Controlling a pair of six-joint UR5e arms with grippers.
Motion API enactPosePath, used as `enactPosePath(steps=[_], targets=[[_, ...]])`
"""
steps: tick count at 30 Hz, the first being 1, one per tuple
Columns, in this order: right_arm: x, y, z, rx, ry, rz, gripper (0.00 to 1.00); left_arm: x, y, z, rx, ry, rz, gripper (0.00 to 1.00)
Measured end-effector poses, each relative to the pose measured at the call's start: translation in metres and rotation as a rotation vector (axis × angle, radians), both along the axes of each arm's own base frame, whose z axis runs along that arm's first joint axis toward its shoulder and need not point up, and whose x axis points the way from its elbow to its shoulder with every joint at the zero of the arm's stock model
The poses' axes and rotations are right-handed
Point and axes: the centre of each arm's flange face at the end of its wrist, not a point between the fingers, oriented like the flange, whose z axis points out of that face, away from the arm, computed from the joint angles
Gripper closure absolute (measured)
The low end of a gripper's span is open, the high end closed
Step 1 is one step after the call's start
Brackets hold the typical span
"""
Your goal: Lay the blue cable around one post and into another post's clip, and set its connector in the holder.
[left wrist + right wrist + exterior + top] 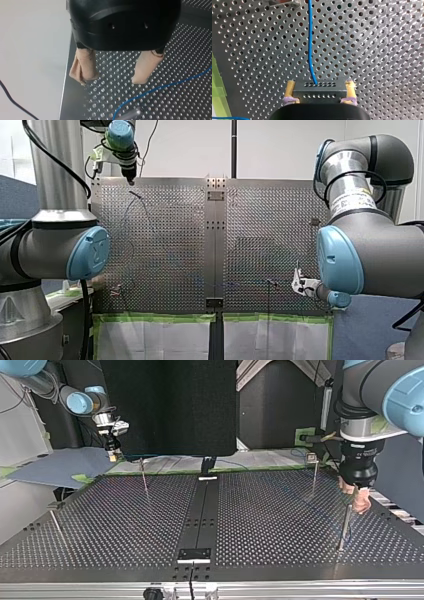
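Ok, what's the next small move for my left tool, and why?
Probably lower the left tool onto the blue cable and close. Its beige fingers are open and empty, the cable runs just ahead of them past a post, and the right tool grips the connector.

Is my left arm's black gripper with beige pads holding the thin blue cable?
No: the fingers of the left gripper stand apart around nothing, and the blue cable passes ahead of them.
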Motion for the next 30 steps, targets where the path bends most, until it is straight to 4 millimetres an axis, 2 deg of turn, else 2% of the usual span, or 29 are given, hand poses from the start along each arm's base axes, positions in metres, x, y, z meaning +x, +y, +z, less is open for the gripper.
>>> enactPosePath(steps=[11,30], targets=[[0.000,0.000,-0.001,0.001,0.000,0.000,0.98,0.008,0.016,-0.008,0.012,0.010,0.082,0.00],[-0.001,0.000,0.000,0.002,0.001,-0.001,0.98,0.007,0.020,-0.009,0.021,0.013,0.109,0.00]])
